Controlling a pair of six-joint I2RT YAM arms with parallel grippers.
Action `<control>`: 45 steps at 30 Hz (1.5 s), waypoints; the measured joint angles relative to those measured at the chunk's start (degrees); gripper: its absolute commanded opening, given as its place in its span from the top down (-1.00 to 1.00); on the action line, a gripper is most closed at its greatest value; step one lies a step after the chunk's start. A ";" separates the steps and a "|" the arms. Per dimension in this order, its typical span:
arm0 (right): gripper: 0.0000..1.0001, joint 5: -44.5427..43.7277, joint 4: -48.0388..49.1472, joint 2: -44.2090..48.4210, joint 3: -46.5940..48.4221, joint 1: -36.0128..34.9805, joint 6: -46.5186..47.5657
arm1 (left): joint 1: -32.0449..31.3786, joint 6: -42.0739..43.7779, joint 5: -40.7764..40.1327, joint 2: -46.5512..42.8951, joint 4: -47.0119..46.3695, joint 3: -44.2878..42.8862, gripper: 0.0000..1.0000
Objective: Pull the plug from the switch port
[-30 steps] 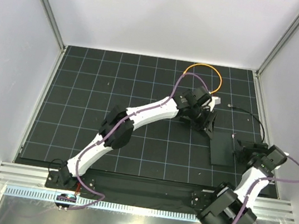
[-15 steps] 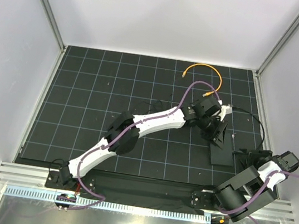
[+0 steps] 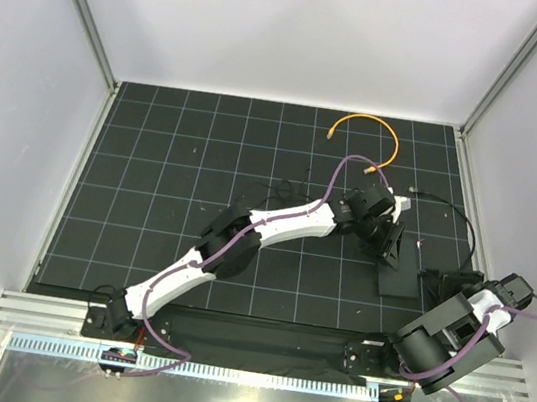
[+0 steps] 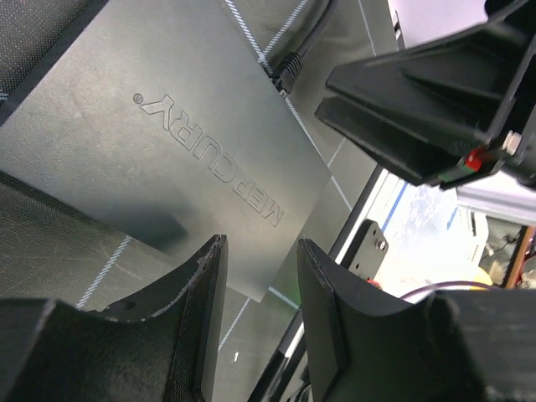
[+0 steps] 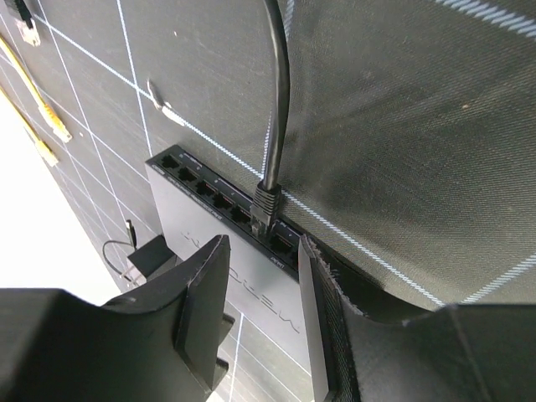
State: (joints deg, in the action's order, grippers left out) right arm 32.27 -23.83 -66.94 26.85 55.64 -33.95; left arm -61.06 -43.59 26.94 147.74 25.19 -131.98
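Note:
The switch [image 3: 402, 278] is a flat black box on the right of the mat. Its lid, lettered MERCURY, shows in the left wrist view [image 4: 193, 142]. My left gripper [image 3: 389, 243] is open and empty, and its jaws [image 4: 260, 285] hover over a corner of the lid. In the right wrist view the switch [image 5: 243, 276] shows a row of ports along its edge. A black plug [image 5: 263, 211] on a black cable sits in one port. My right gripper [image 5: 261, 255] is open, with its fingertips just short of the plug, one on each side. It also shows in the top view [image 3: 442, 284].
A yellow cable [image 3: 365, 133] loops at the back of the mat. A small black adapter block [image 5: 152, 256] on thin wire lies beside the switch. Black cloth [image 3: 258, 336] covers the near edge. Walls close in on both sides.
My left arm has stretched right and nearer, bringing its gripper over the switch. My right arm has drawn back and turned its gripper toward the switch's port edge.

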 measured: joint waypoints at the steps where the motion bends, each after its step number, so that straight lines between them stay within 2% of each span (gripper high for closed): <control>1: 0.09 0.37 0.35 -0.04 -0.35 0.00 0.11 | 0.00 -0.39 -0.11 0.20 -0.22 -0.02 0.15; 18: 0.16 3.54 5.81 -2.56 -3.41 0.04 -0.44 | 0.00 -3.21 -0.85 1.92 -3.15 -2.91 0.15; 45: 0.27 4.94 7.58 -4.37 -4.35 0.04 -1.27 | 0.00 -6.16 -0.76 3.63 -5.31 -2.91 0.16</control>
State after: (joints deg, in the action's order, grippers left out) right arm 37.21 -16.25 -71.31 22.50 55.68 -35.22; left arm -61.06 -49.76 26.17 151.37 19.88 -134.89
